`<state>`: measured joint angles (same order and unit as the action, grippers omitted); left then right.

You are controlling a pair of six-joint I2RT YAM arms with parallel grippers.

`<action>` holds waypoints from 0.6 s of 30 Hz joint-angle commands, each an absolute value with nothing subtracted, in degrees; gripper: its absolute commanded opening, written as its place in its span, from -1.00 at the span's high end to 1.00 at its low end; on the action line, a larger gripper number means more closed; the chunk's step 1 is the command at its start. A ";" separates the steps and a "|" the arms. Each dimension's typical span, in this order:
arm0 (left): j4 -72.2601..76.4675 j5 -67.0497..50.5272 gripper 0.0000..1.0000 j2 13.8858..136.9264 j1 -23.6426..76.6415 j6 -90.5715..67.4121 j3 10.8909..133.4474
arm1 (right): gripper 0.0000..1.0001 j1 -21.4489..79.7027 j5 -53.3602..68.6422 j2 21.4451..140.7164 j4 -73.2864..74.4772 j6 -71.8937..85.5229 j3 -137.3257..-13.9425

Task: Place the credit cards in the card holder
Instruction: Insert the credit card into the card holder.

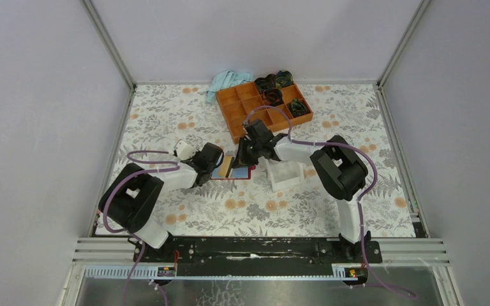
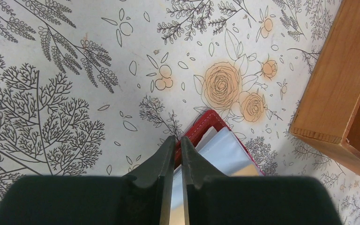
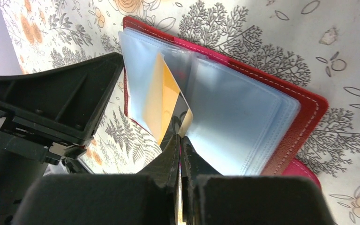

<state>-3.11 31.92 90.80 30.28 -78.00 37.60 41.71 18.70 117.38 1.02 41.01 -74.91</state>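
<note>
Right tool [image 3: 180, 135] pinches one gold card [image 3: 161, 99]; left tool [image 2: 178, 141] clamps one card holder [image 3: 309, 108].

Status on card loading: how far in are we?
Done: the card holder lies open, clear pockets exposed. In hand: the right claw pinches a tan-gold card, partway between the sleeves; the left claw grips the holder's edge. Left: seat this card; no other loose cards are visible, so the remaining count is unclear.

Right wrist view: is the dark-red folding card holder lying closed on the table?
No, the dark-red folding card holder lies open, its clear plastic sleeves fanned out.
</note>
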 commanded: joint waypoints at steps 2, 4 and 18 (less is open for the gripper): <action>-7.21 29.77 0.66 93.72 30.66 -76.47 36.87 | 1.00 39.44 24.72 118.78 6.77 37.13 -79.14; -7.00 29.66 0.66 93.98 30.59 -76.31 36.98 | 1.00 38.95 25.92 119.88 9.14 35.67 -81.18; -6.29 29.96 0.66 94.36 30.54 -75.55 36.91 | 1.00 37.88 30.43 126.55 14.57 32.59 -87.03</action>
